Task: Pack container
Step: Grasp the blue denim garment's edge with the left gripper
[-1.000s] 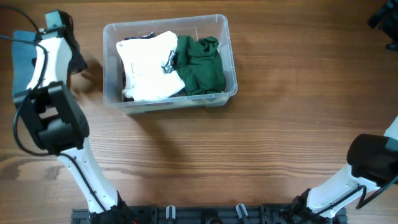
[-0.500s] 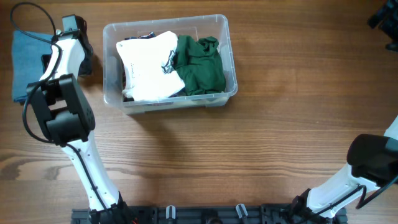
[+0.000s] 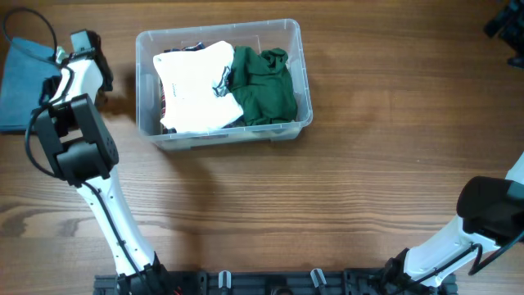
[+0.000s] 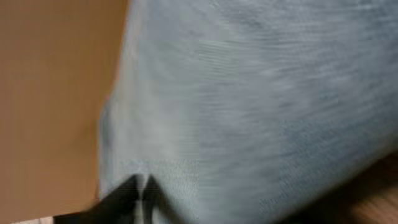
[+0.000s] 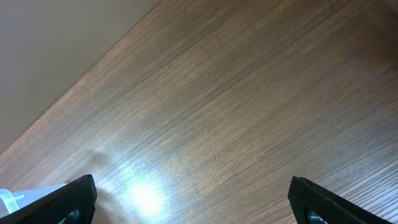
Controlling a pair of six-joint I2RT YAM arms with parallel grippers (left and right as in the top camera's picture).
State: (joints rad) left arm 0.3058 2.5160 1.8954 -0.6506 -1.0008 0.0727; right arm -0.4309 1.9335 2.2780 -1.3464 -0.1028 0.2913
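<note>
1. Biggest risk: the blue cloth lies at the table's far left edge, well apart from the container. If it is pushed instead of gripped, it could slide off the edge.
2. The container, at top centre, already holds a white garment and a green garment side by side. A loosely carried cloth could drape over the rim.
3. The left gripper is pressed close to the cloth. The blurred left wrist view does not show whether it is closed on fabric, so a lift could come up with nothing.
4. The right gripper hangs spread wide over bare wood, holding nothing.
5. Compared with 0.5 s ago, the blue cloth sits further left and the left arm has swung with it.
6. The container and both garments are unchanged.
</note>
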